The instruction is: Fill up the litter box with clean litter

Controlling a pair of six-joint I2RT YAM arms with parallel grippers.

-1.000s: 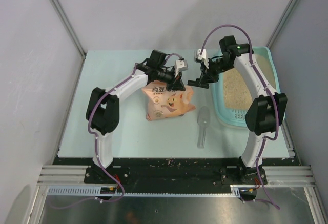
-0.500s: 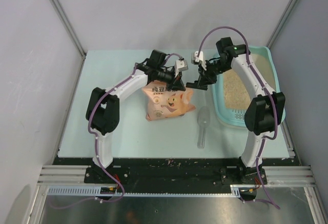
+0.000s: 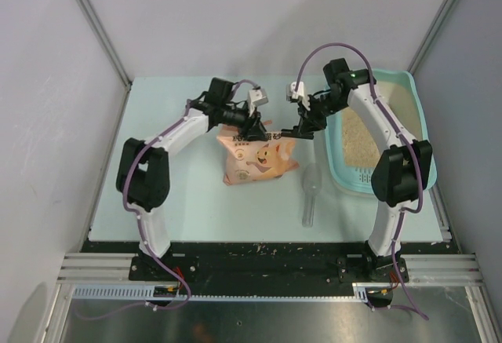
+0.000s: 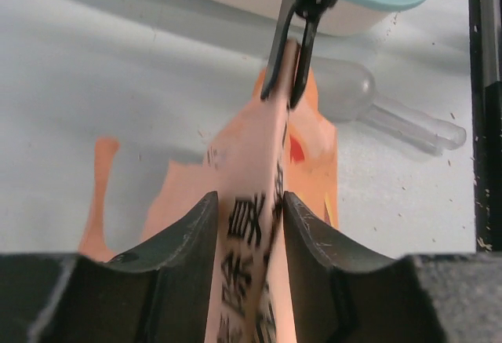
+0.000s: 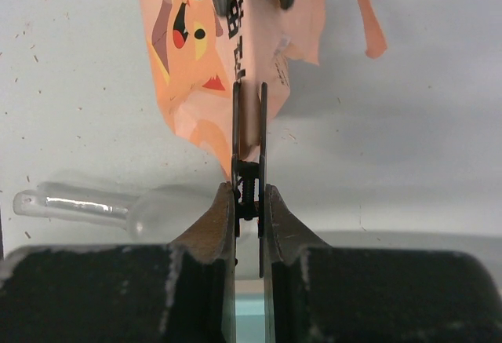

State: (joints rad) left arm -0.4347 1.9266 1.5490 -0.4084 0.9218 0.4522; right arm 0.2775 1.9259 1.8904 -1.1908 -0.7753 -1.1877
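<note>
Right jaws: I'm closing almost fully, pinching a thin black clip (image 5: 248, 190) between my pads. The clip's two blades are sticking out ahead of me and straddling one edge of the peach-pink cartoon-cat bag (image 5: 192, 37). In the left wrist view the same blades are coming down onto the bag's far corner.

Left jaws: I'm standing partway apart with the bag's printed top edge running between my fingers (image 4: 184, 241). The film is filling the gap. I cannot tell whether I'm pressing it or only bracketing it.

Both sets of jaws are working the bag's upper end, the left from the left side and the right from the right. They are sitting apart from each other along that edge.

The bag is sitting mid-counter (image 3: 172, 194), with its bottom resting on the surface, its top lifting toward my jaws and the cat print facing up. Small loose specks are lying scattered on the counter around it.

A clear plastic scoop (image 3: 311, 192) is lying on the counter just right of the bag, between the bag and the litter box, handle pointing toward the near edge.

The litter box (image 3: 332, 158) is sitting at the counter's right side, long side running away from my bases, perforated ledge (image 3: 365, 176) at the near short end. My right arm (image 3: 376, 115) is arching over it.

The clean litter (image 3: 358, 137) is lying inside the box, covering the floor beyond the ledge.
</note>
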